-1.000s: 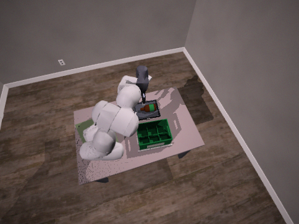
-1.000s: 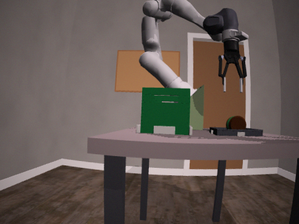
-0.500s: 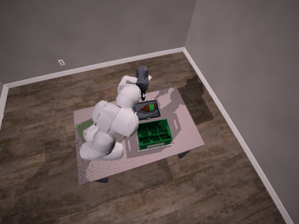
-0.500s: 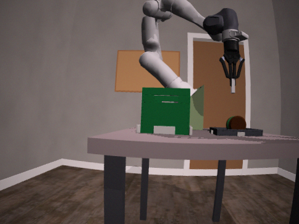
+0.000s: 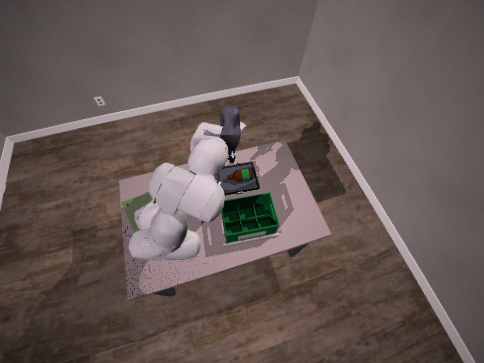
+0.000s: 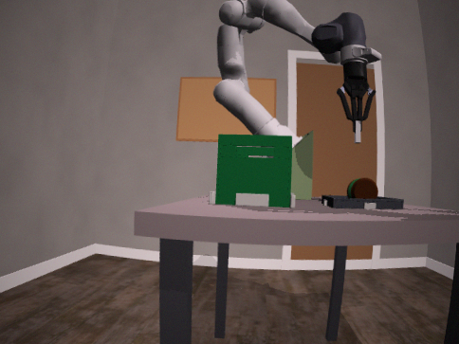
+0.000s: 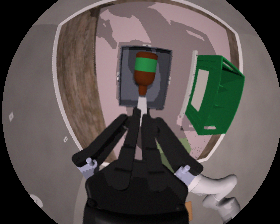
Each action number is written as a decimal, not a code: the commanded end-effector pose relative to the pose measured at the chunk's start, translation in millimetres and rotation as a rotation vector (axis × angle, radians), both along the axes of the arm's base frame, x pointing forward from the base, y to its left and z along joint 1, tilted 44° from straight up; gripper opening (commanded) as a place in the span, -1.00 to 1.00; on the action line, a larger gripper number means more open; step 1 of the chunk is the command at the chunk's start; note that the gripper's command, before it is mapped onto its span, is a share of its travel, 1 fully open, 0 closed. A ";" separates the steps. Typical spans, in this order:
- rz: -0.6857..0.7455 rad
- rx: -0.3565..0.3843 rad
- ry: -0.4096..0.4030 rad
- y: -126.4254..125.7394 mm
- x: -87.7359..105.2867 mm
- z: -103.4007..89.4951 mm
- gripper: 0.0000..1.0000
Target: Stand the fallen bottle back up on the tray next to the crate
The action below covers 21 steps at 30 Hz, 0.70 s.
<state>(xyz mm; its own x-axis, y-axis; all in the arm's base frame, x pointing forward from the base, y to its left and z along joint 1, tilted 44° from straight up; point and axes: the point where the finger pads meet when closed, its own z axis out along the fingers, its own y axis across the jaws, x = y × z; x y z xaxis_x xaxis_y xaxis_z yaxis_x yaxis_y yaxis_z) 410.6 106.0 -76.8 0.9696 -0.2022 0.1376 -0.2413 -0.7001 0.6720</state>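
A brown bottle with a green label (image 5: 241, 175) lies on its side on the dark tray (image 5: 239, 178). It also shows in the side view (image 6: 362, 188) and in the wrist view (image 7: 145, 72), where its neck points toward me. My gripper (image 6: 358, 136) hangs well above the tray, fingers pointing down and pressed together with nothing between them. In the wrist view the fingertips (image 7: 144, 105) meet in line with the bottle's neck end, far above it.
The green crate (image 5: 249, 217) with several compartments stands next to the tray on the table; it also shows in the side view (image 6: 254, 170) and the wrist view (image 7: 213, 98). My arm's base sits at the table's left end. Table edges lie close beyond the tray.
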 end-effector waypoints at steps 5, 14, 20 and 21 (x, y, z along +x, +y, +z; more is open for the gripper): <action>-0.003 0.000 -0.002 -0.3 -0.5 -0.7 -1.00; -0.003 0.000 -0.002 -0.3 -0.5 -0.7 -0.24; -0.003 0.000 -0.002 -0.3 -0.5 -0.7 -0.24; -0.003 0.000 -0.002 -0.3 -0.5 -0.7 -0.24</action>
